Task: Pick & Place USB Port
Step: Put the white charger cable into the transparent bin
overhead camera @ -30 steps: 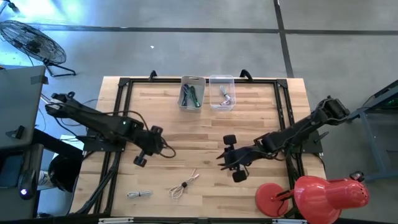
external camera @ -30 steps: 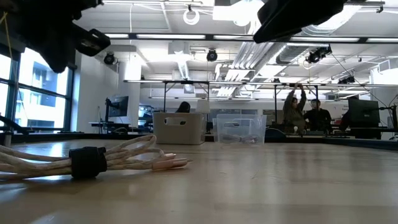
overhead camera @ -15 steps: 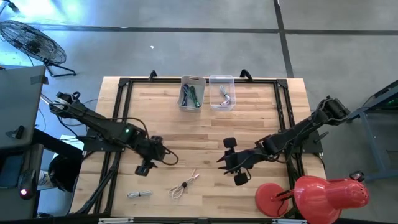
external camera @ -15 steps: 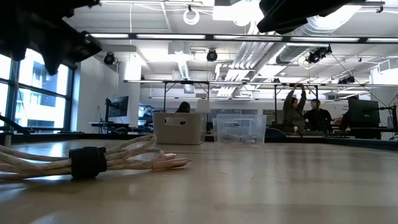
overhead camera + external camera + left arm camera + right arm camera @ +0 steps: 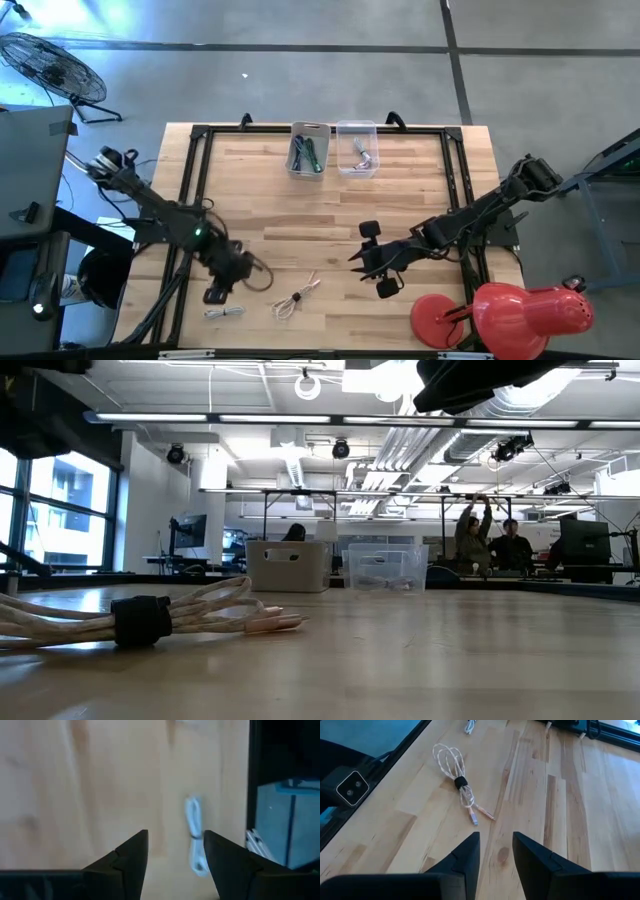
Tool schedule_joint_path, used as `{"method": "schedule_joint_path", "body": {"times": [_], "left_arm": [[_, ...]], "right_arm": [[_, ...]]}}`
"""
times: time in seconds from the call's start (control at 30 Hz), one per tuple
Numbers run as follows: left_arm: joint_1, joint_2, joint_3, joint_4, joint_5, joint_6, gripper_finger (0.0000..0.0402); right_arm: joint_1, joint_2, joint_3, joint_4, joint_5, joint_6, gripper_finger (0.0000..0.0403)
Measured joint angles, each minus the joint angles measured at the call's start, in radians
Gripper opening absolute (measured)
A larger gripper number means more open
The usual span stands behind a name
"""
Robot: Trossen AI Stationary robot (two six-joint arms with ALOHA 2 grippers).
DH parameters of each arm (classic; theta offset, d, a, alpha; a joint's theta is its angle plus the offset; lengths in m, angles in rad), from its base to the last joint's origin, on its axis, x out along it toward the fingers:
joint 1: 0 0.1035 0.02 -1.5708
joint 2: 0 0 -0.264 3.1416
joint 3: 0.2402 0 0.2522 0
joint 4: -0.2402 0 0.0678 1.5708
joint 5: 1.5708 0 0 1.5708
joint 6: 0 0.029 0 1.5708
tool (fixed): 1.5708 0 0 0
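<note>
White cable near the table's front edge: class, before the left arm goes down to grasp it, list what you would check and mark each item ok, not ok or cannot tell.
1. Left gripper jaws apart, nothing between them: ok.
2. White cable visible ahead of the left gripper, lying free on the table: ok.
3. White cable centred between the fingers: not ok, it sits toward one finger.
4. Pink bundled cable apart from the white cable: ok.
5. Right gripper well away from the left arm's working area: ok.
6. Which bin, grey bin or clear bin, takes the white cable: cannot tell.
</note>
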Motion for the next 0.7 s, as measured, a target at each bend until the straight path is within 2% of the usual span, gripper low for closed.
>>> {"method": "schedule_joint_path", "body": {"times": [0.27,0.43,0.7], "left_arm": [[-0.149,0.079,0.000,0.029,-0.015,-0.251,0.0188],[-0.193,0.139,0.000,0.128,-0.022,-0.302,0.0188],[-0.200,0.246,0.000,0.256,0.029,-0.307,0.0188]], "right_arm": [[0.005,0.000,0.000,0.008,0.000,0.006,0.0108],[0.026,0.000,0.000,0.056,-0.003,0.001,0.0108],[0.055,0.000,0.000,0.120,-0.004,-0.034,0.0108]]}}
